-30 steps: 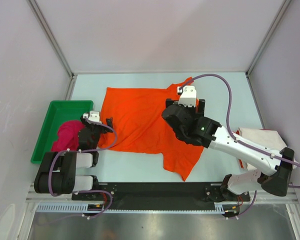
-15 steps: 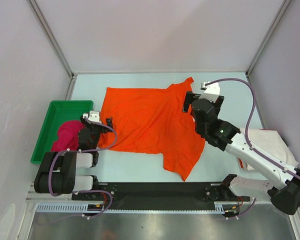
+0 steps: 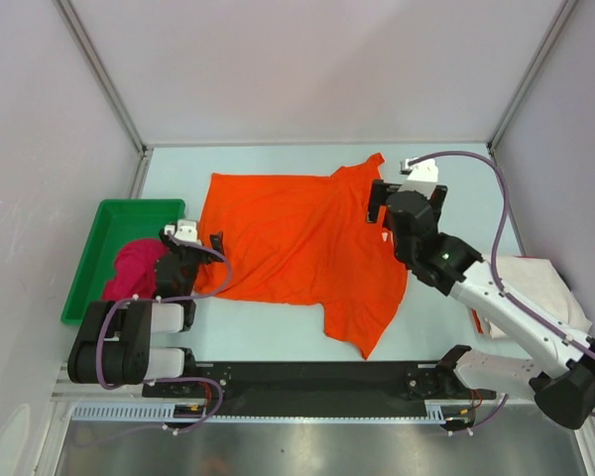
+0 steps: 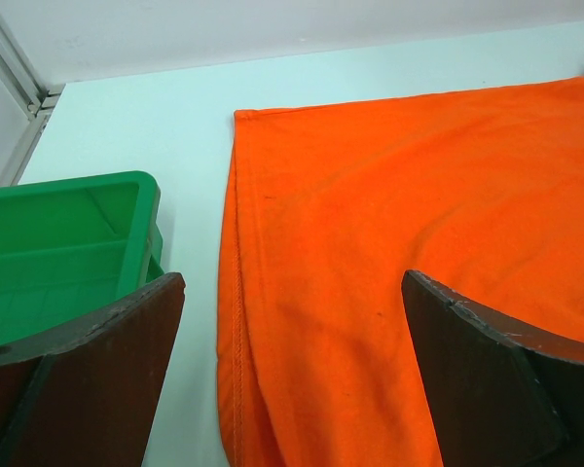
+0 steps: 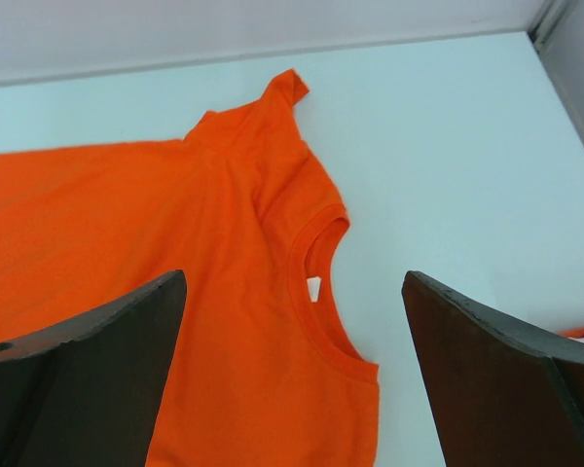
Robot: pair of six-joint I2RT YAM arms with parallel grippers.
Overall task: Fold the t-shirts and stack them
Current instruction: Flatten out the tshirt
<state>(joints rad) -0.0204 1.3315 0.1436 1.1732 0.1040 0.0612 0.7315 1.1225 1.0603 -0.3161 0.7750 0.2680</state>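
Observation:
The bright orange t-shirt (image 3: 293, 238) lies spread flat on the table, collar to the right. It fills the left wrist view (image 4: 389, 243) and shows its collar and one sleeve in the right wrist view (image 5: 234, 253). My left gripper (image 3: 191, 241) is open and empty at the shirt's left hem (image 4: 292, 389). My right gripper (image 3: 407, 198) is open and empty above the collar edge (image 5: 292, 379). The magenta-pink t-shirt (image 3: 134, 268) lies crumpled in the green tray. The off-white t-shirt (image 3: 531, 278) lies at the right, partly under my right arm.
The green plastic tray (image 3: 109, 213) stands at the left edge, next to my left gripper; its corner shows in the left wrist view (image 4: 58, 233). Frame posts and walls close in the back and sides. Bare table lies behind the orange shirt.
My right gripper has moved right and toward the back, from over the orange shirt's right part to its collar edge. The left arm and the shirts have not moved.

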